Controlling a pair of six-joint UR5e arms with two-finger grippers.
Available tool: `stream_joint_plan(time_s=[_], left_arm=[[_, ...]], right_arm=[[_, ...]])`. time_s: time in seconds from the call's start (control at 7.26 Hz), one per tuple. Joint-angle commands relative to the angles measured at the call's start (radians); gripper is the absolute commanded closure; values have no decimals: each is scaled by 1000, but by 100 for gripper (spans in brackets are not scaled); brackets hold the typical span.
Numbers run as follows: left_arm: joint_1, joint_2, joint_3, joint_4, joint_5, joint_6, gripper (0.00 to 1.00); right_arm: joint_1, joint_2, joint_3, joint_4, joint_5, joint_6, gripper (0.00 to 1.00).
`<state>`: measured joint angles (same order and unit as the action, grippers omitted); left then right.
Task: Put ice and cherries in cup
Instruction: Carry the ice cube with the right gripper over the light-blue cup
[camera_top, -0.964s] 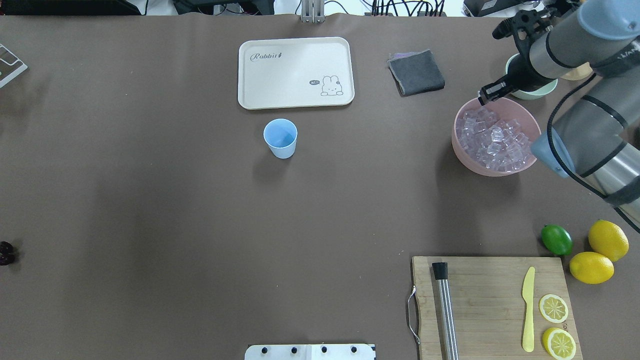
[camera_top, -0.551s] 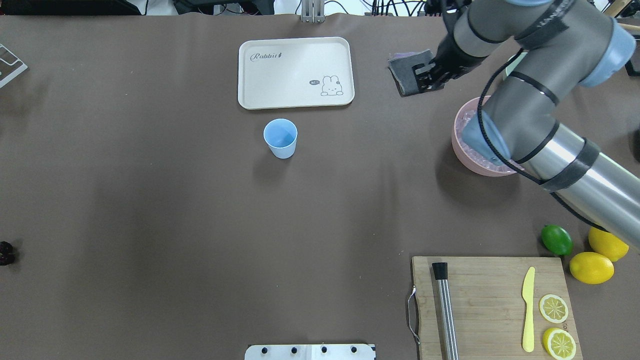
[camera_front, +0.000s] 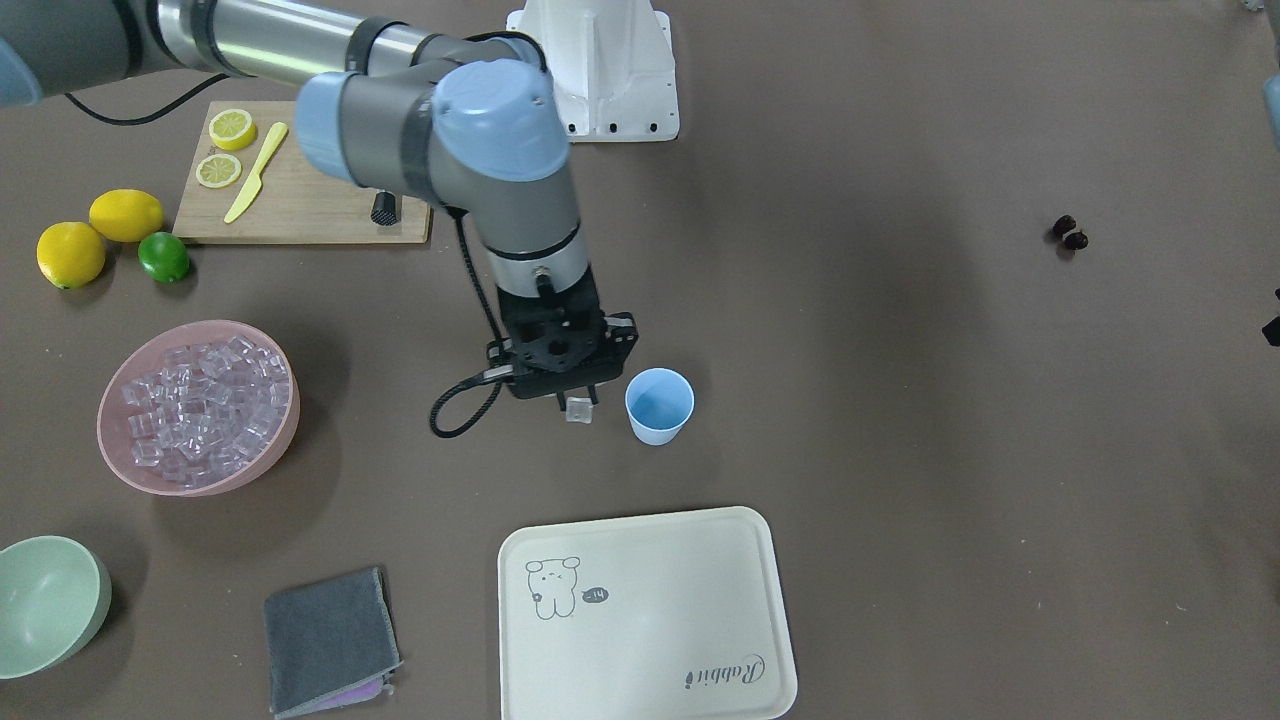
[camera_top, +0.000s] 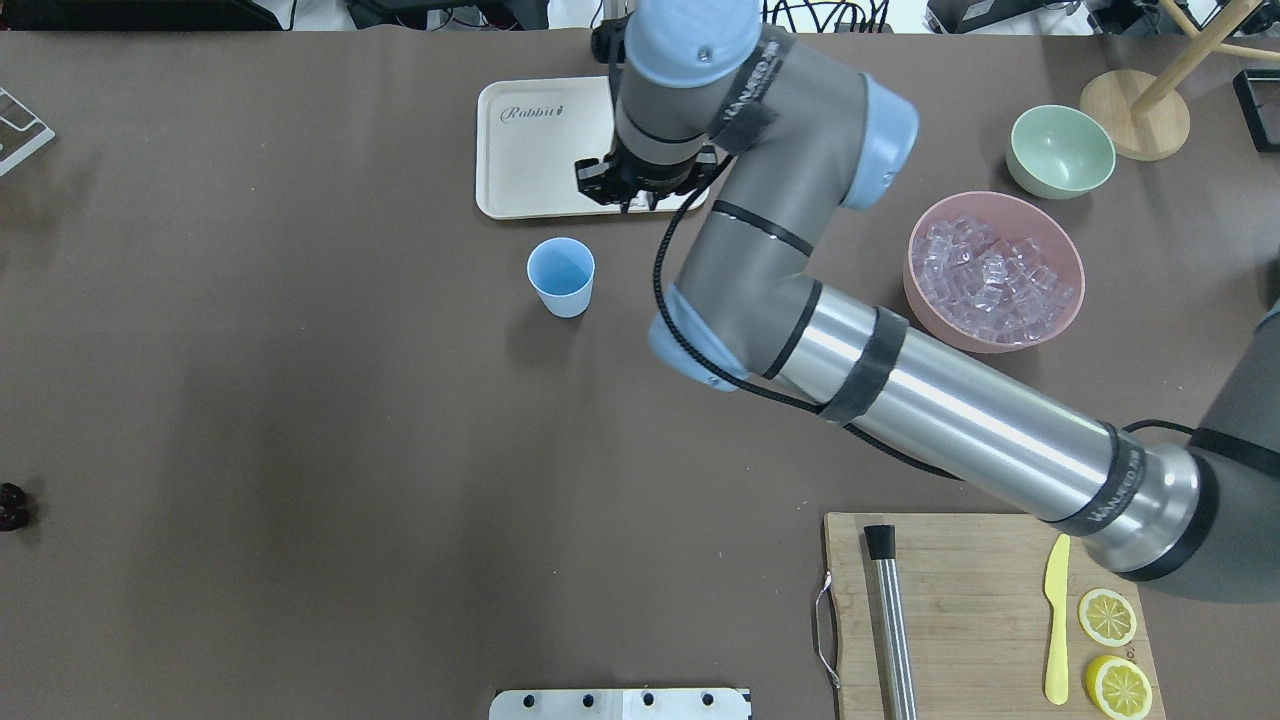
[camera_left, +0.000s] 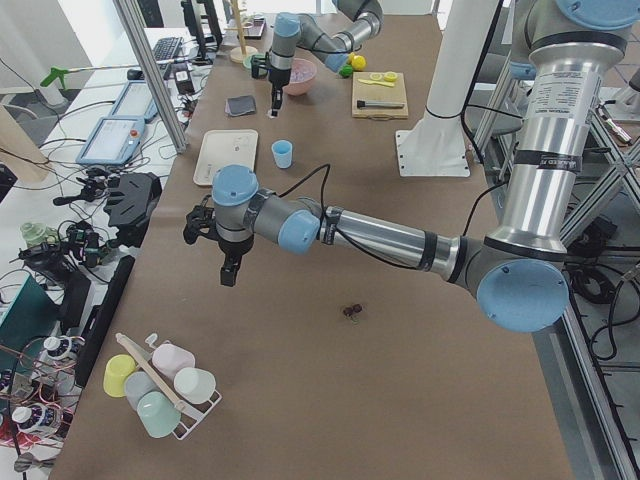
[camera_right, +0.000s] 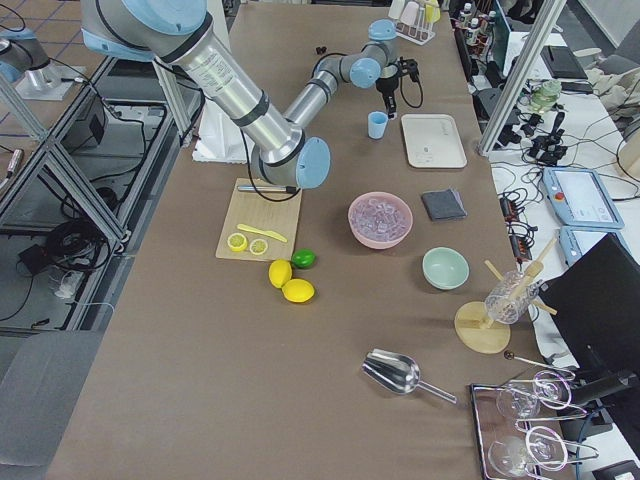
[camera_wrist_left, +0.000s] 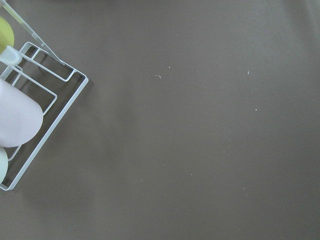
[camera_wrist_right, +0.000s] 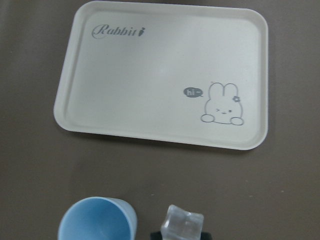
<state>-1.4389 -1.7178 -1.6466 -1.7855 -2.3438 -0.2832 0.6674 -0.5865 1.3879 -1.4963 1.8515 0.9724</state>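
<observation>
My right gripper (camera_front: 578, 404) is shut on one clear ice cube (camera_front: 578, 409) and holds it well above the table, close beside the light-blue cup (camera_front: 659, 405). In the right wrist view the cube (camera_wrist_right: 182, 224) is just right of the cup (camera_wrist_right: 97, 220). The cup (camera_top: 561, 276) stands upright and looks empty. The rest of the ice (camera_top: 993, 272) fills the pink bowl (camera_top: 925, 300) at the right. The dark cherries (camera_front: 1069, 233) lie at the far left edge of the table in the overhead view (camera_top: 10, 505). My left gripper (camera_left: 229, 272) hovers over bare table; I cannot tell whether it is open or shut.
A cream rabbit tray (camera_top: 530, 150) lies just behind the cup. A grey cloth (camera_front: 330, 640) and a green bowl (camera_top: 1062, 150) are at the back right. A cutting board (camera_top: 980, 600) holds a muddler, knife and lemon slices. A wire rack (camera_wrist_left: 45, 95) with cups is near my left arm.
My right arm has swung left from over the pink bowl, past the grey cloth, to just right of the cup, with an ice cube in its gripper.
</observation>
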Motion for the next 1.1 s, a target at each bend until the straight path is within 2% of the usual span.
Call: stream_joint_plan(time_s=[0.0, 0.55, 0.69, 0.83, 0.96], left_arm=[[0, 15, 8, -3, -6, 5, 2], [0, 15, 16, -18, -8, 4, 2], [0, 15, 20, -18, -6, 6, 2], [0, 15, 18, -18, -8, 2, 2], [0, 17, 16, -18, -8, 4, 2]], right_arm=[[-73, 48, -56, 54, -85, 37, 100], [-103, 80, -159, 143, -138, 34, 100], [-104, 73, -159, 143, -138, 28, 75], [-115, 62, -158, 146, -161, 28, 12], [-120, 65, -155, 146, -179, 26, 1]])
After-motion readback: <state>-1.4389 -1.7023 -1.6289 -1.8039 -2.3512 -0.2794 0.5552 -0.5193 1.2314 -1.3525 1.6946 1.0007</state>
